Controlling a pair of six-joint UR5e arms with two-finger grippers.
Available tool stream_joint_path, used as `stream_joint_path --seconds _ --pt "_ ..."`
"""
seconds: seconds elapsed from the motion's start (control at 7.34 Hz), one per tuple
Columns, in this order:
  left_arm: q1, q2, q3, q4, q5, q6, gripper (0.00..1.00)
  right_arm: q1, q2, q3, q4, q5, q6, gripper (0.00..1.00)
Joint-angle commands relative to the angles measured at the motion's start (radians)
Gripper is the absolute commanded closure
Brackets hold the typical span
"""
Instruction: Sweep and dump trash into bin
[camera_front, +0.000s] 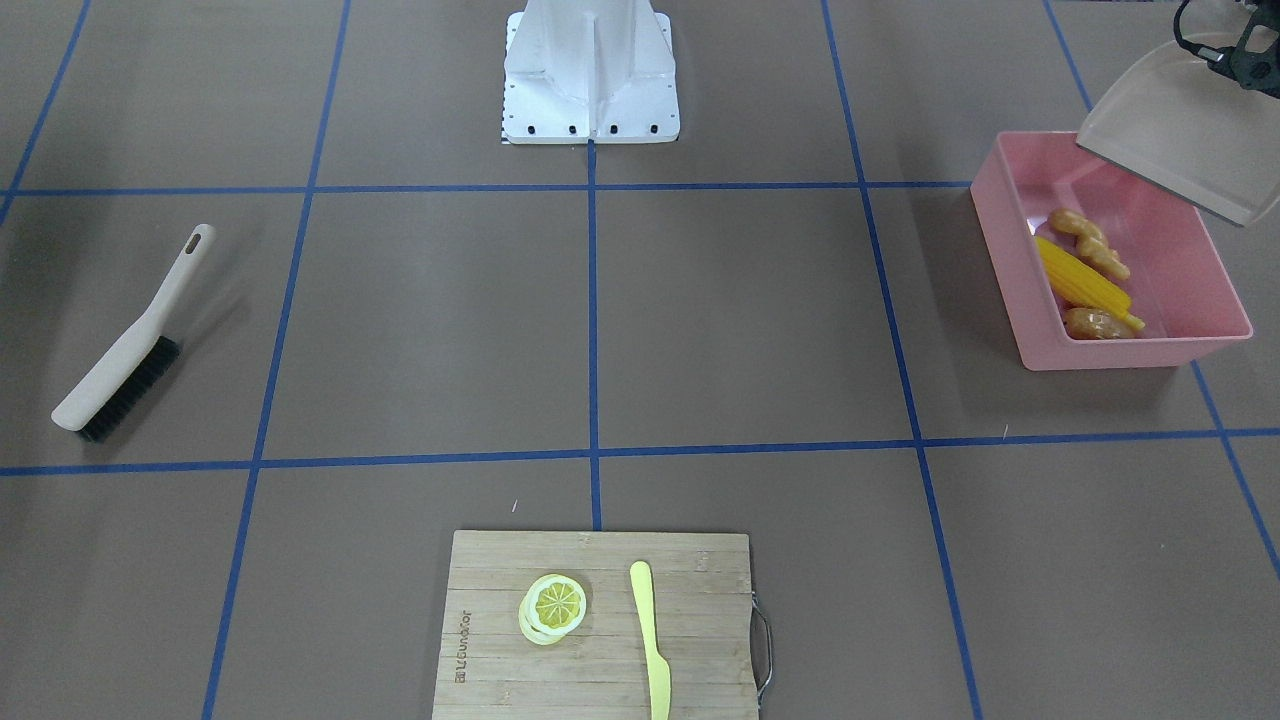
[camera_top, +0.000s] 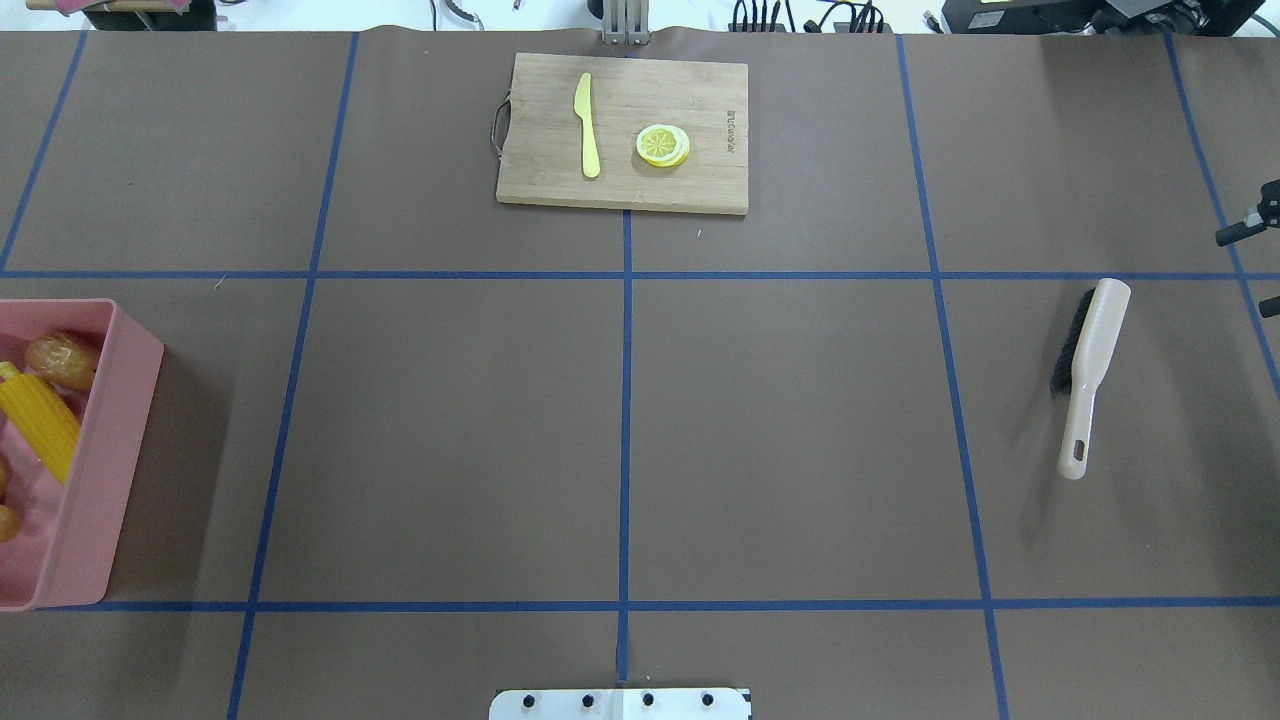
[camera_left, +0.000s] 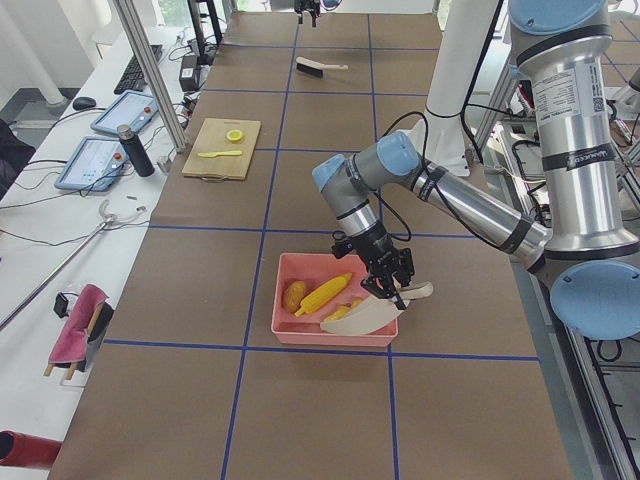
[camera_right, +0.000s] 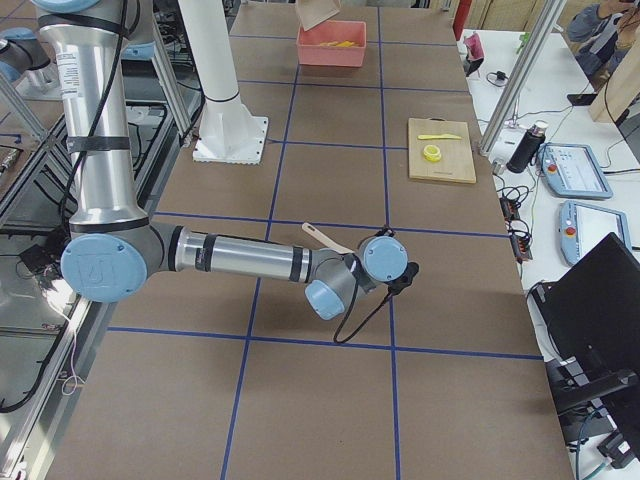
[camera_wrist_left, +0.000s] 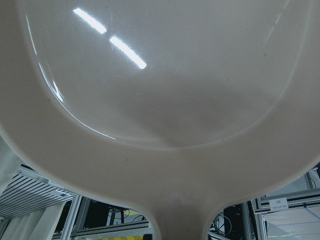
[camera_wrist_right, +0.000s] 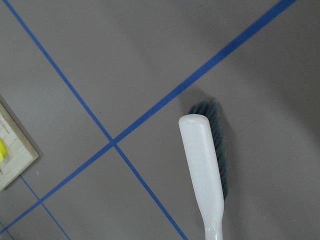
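The pink bin (camera_front: 1005, 215) stands at the table's left end; it also shows in the overhead view (camera_top: 120, 450). In it lie the yellow corn cob (camera_front: 1080, 280), the tan ginger root (camera_front: 1090, 243) and the brown potato (camera_front: 1090, 323). My left gripper (camera_front: 1245, 50) is shut on the handle of the beige dustpan (camera_front: 1170, 130) and holds it tilted over the bin's near end. The dustpan (camera_wrist_left: 160, 100) fills the left wrist view and looks empty. My right gripper (camera_top: 1262, 268) shows only as two dark fingertips, set apart, at the overhead view's right edge, and it holds nothing.
The beige brush (camera_top: 1090, 370) with black bristles lies flat on the table at the right, under the right wrist camera (camera_wrist_right: 205, 170). A wooden cutting board (camera_top: 620, 185) at the far middle carries a lemon slice (camera_top: 662, 145) and a pale-yellow knife (camera_top: 587, 125).
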Motion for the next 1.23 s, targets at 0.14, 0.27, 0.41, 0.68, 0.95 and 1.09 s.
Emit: stream_joint_path --seconds 0.14,0.27,0.41,0.68,0.95,1.09 --pt "-0.090 0.011 -0.007 0.008 -0.008 -0.094 1.00 0.008 -0.004 0.011 0.198 -0.037 -0.151 0.00" --pt "-0.139 0.018 -0.008 -0.026 -0.010 -0.168 1.00 0.006 -0.021 0.008 0.229 -0.095 -0.315 0.00" --pt "-0.195 0.024 -0.008 -0.087 -0.026 -0.248 1.00 0.003 -0.030 0.006 0.228 -0.124 -0.442 0.00" --pt "-0.282 0.018 -0.001 -0.210 -0.193 -0.465 1.00 -0.008 -0.029 0.005 0.222 -0.169 -0.544 0.00" --pt "-0.344 0.009 0.007 -0.326 -0.355 -0.494 1.00 -0.041 -0.032 0.003 0.192 -0.256 -0.572 0.00" --pt "-0.339 -0.021 0.012 -0.391 -0.440 -0.498 1.00 -0.043 -0.032 0.003 0.105 -0.281 -0.597 0.00"
